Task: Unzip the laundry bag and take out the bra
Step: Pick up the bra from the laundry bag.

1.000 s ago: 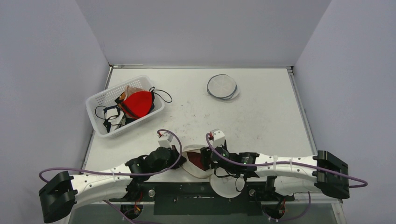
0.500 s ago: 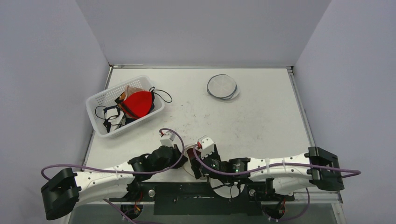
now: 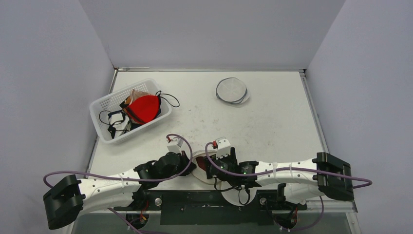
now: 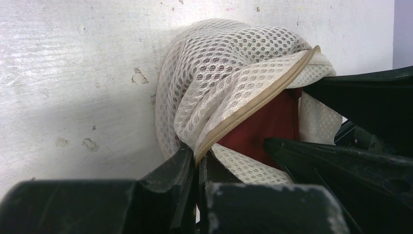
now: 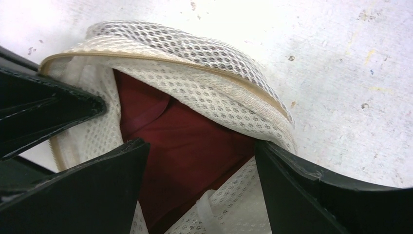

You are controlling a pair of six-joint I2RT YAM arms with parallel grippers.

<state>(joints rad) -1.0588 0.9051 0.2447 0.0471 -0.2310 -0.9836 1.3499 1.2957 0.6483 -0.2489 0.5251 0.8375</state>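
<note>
The mesh laundry bag (image 3: 198, 158) sits at 6 o'clock on the tabletop (image 3: 272, 112), right at the near edge, wedged between the two wrists. The left claw (image 4: 197, 168) meets it from 9 o'clock and the right claw (image 5: 199, 146) from 3 o'clock.

The left claw is pressed together on the bag's tan zipper tape (image 4: 253, 105), pinching that rim with mesh bunched just above its tips. The right claw is spread wide and grips nothing; its two fingers stand one at each side of the bag's open mouth.

In the right wrist view the red bra (image 5: 190, 141) lies dead ahead at 12 o'clock, in the gap between the spread fingers. It is inside the bag, tucked under the upper mesh lip. The mouth's long axis runs roughly from 10 o'clock to 4 o'clock there, nearly in line with the spread of the fingers.

The right claw is both the free one and the one facing the opening, so the pull-out most likely falls to it, while the left anchors the rim. It would need to push forward and close on red fabric alone, since a lower mesh flap lies at 6 o'clock and could be caught too. I cannot tell whether its tips already touch the bra, nor how far round the zipper is undone.
</note>
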